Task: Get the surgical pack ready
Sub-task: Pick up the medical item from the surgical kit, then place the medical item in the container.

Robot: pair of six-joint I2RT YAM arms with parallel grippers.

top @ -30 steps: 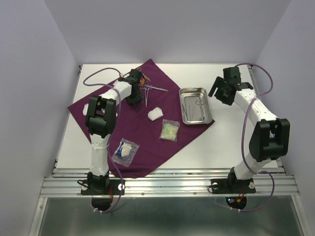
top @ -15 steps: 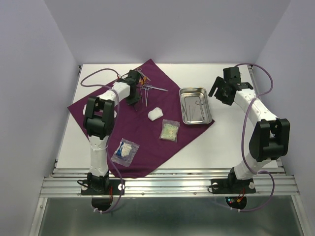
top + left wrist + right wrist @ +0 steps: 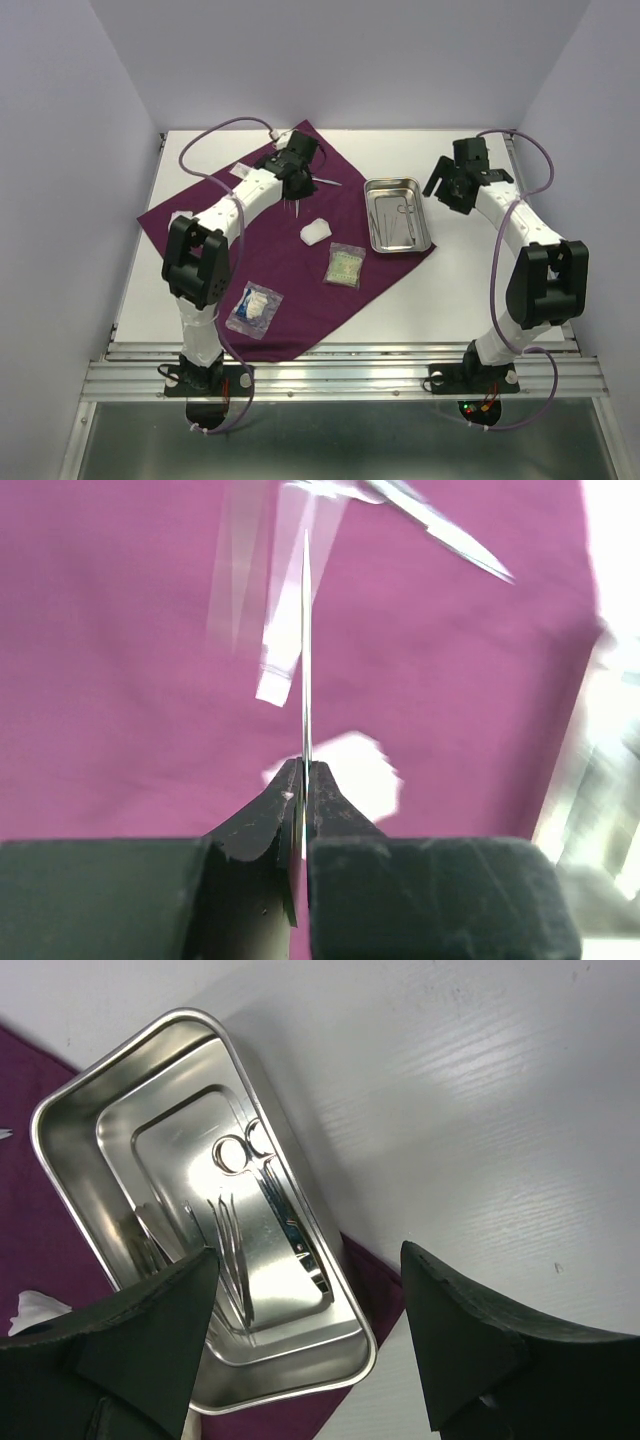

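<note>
Jaws of the left gripper are closed on a thin metal tool, lifted above the purple cloth at the upper centre of the top view. Jaws of the right gripper stand wide open and hold nothing, just right of the steel tray, where scissors lie. Two gauze pads lie on the cloth.
</note>
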